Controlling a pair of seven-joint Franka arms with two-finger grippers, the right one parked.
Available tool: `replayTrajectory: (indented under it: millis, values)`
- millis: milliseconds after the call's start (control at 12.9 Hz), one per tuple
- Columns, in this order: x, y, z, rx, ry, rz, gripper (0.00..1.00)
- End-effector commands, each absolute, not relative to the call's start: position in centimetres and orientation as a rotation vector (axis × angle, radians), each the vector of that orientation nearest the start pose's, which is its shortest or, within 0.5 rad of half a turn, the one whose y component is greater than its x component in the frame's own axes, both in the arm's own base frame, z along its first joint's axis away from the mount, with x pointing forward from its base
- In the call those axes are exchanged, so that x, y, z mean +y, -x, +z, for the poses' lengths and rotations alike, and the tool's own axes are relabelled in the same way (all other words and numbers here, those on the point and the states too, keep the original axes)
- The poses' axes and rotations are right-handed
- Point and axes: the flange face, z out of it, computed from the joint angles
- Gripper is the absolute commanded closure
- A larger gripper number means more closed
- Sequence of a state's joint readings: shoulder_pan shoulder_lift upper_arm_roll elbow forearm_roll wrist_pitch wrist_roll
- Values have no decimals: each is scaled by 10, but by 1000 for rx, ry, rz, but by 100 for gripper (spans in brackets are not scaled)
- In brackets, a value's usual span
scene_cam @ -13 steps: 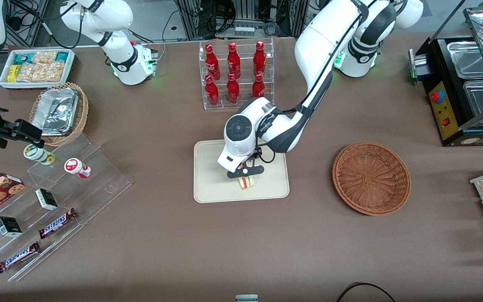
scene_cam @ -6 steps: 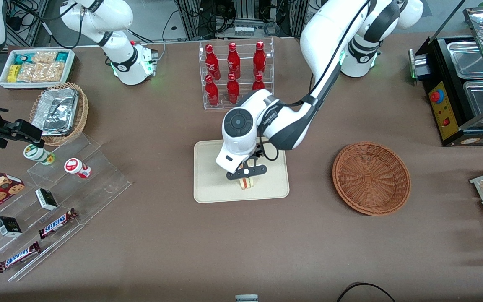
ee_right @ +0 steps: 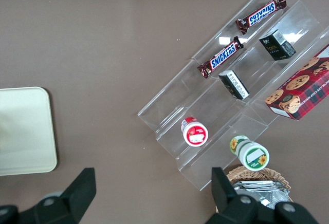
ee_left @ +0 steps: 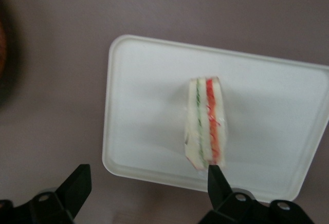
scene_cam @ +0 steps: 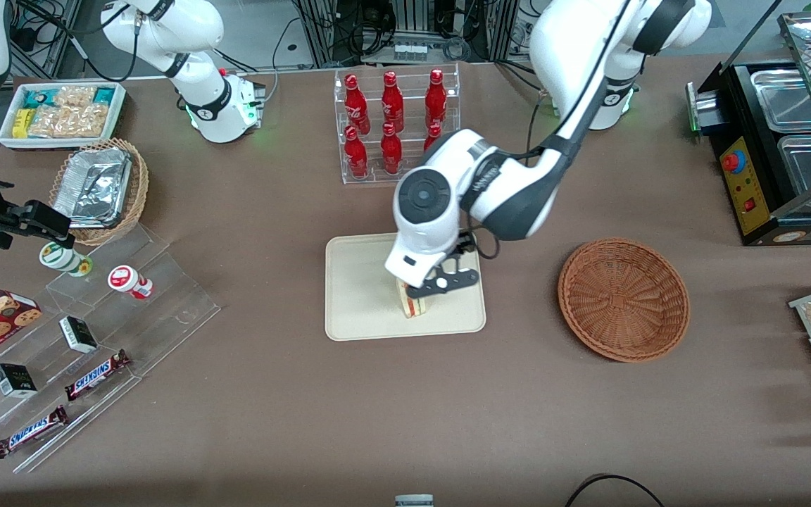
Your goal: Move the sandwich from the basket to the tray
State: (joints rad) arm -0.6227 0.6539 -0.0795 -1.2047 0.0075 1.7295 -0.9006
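Observation:
The sandwich (scene_cam: 416, 305) stands on the pale beige tray (scene_cam: 356, 296), at about the middle of the tray, with its red and green layers showing. My left gripper (scene_cam: 442, 282) is well above it, open and holding nothing. The wrist view shows the sandwich (ee_left: 205, 126) free on the tray (ee_left: 144, 106), with one black fingertip (ee_left: 216, 175) appearing close to its end and the gripper (ee_left: 147, 180) spread wide. The reddish-brown basket (scene_cam: 624, 299) sits empty beside the tray, toward the working arm's end of the table.
An acrylic rack of red bottles (scene_cam: 395, 123) stands farther from the front camera than the tray. A stepped acrylic shelf with snacks (scene_cam: 96, 331) and a tan wicker basket of foil containers (scene_cam: 99, 190) lie toward the parked arm's end. A black warmer (scene_cam: 778, 141) stands at the working arm's end.
My gripper has risen off the sandwich, turned, and shifted a little toward the basket. The sandwich stays where it was on the tray.

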Motion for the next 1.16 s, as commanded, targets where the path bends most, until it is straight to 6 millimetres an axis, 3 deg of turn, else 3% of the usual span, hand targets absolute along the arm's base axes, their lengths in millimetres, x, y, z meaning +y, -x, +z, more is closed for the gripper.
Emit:
replayTrajectory:
  millis: [0, 233, 543, 776, 1009, 1086]
  values:
    - [-400, -561, 415, -241, 3070, 180, 0]
    - [-340, -571, 422, -184, 3074, 196, 0]
    - [-246, -583, 440, -82, 3090, 224, 0]
    - [-186, -572, 456, -4, 3101, 234, 0]
    - [-128, -557, 485, 54, 3104, 284, 0]
    - [-116, -551, 498, 106, 3103, 318, 0]
